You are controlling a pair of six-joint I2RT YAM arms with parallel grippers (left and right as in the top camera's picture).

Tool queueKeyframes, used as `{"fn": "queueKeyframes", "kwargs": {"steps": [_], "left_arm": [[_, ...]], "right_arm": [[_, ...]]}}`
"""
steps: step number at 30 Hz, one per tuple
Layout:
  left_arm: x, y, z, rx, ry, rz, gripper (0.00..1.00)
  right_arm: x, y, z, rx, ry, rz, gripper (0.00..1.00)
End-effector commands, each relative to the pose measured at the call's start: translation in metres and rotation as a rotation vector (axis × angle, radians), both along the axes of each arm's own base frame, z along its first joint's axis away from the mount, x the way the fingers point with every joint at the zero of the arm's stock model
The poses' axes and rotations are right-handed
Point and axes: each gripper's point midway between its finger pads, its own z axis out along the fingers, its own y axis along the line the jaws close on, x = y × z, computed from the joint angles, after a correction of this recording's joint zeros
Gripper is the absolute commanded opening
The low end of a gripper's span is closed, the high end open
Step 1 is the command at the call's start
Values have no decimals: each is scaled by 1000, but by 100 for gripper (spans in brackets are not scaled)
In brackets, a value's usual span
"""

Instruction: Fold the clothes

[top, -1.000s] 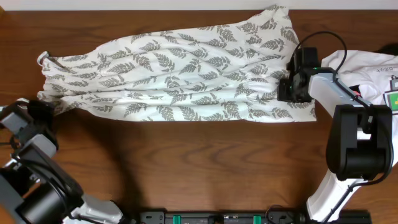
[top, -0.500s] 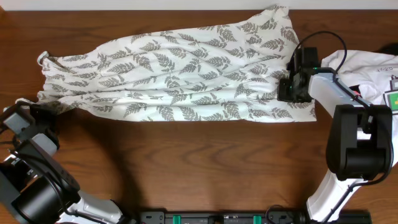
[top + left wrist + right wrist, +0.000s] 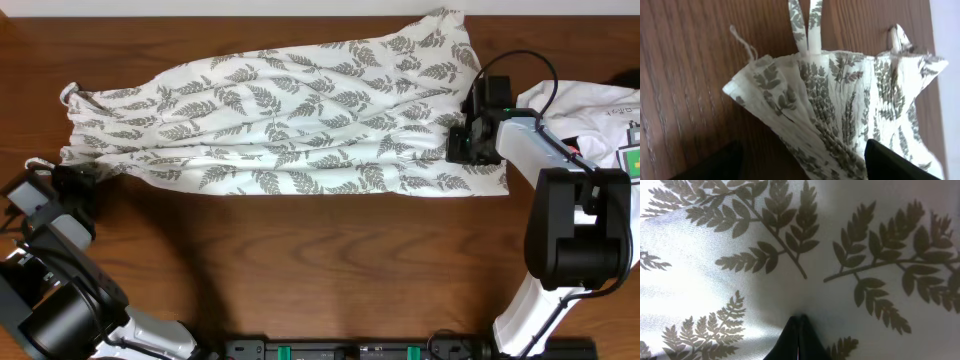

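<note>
The dark, wood-grained surface (image 3: pixel 330 260) carries the clothes (image 3: pixel 290 120), a thin white garment printed with grey-green ferns. It lies softly rippled along the far edge, from the left edge towards the right. A white garment (image 3: pixel 590 105) with a coloured print lies bunched at the right edge. The right gripper (image 3: pixel 470 140) is closed with its tips on the wide hem, probably to pin it; whether it pinches cloth is unclear. The left gripper (image 3: pixel 72 182) stands open astride the narrow pleated end, seemingly placed to grasp it. Two thin straps (image 3: pixel 807 25) and a loose thread (image 3: pixel 742 42) trail beyond the pleats.
</note>
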Motion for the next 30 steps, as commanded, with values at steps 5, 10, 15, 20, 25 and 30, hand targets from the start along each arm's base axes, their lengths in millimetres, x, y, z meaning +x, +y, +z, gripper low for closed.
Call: {"fn": "queueKeyframes", "kwargs": {"steps": [5, 10, 15, 20, 25, 30], "left_arm": [[9, 8, 11, -12, -73, 48, 50], [9, 8, 11, -13, -73, 47, 8], [10, 6, 11, -19, -78, 38, 6], [15, -2, 13, -50, -104, -1, 48], [14, -6, 8, -94, -99, 13, 74], [5, -3, 1, -133, -74, 99, 79]], "right_arm": [[-49, -13, -45, -39, 196, -33, 1], [-50, -13, -45, -39, 199, -33, 1], [-50, -13, -45, -38, 200, -33, 1], [-50, -13, -45, -38, 200, -33, 1], [-51, -13, -46, -38, 202, -33, 1], [-52, -13, -46, -38, 205, -32, 1]]}}
